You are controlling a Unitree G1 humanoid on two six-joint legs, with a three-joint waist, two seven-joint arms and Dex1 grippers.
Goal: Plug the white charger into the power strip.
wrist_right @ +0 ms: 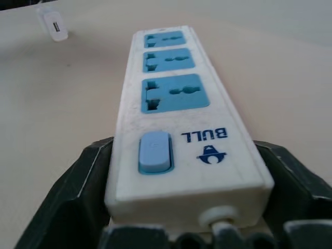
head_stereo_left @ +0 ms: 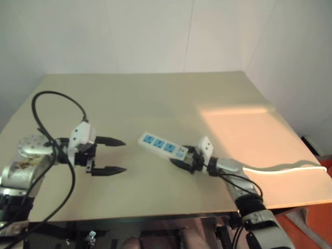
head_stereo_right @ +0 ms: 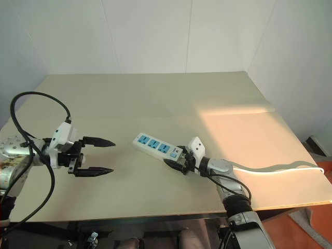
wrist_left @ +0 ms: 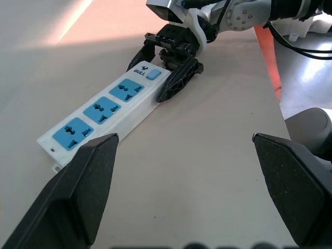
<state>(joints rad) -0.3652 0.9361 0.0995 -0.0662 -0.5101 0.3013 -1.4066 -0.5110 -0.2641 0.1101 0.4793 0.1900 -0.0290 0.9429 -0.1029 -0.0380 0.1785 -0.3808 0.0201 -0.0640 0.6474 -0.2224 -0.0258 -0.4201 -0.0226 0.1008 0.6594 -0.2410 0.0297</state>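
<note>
The power strip (head_stereo_left: pixel 162 145) lies flat at the table's middle, a long white bar with three blue socket faces. Its blue switch (wrist_right: pixel 154 150) is at the end nearest my right arm. My right gripper (head_stereo_left: pixel 181 155) straddles that switch end, with one black finger (wrist_right: pixel 83 197) against each long side of the strip. My left gripper (head_stereo_left: pixel 124 155) hovers open a short way off the strip's other end and points at it, with nothing between its fingers (wrist_left: pixel 78 187). The white charger is in view only in the right wrist picture.
The strip's white cord (head_stereo_left: pixel 285 168) trails along my right arm to the table's (head_stereo_left: pixel 155 98) right edge. In the right wrist view a small white box with a dark slot (wrist_right: pixel 54 26) shows far beyond the strip; it is the white charger.
</note>
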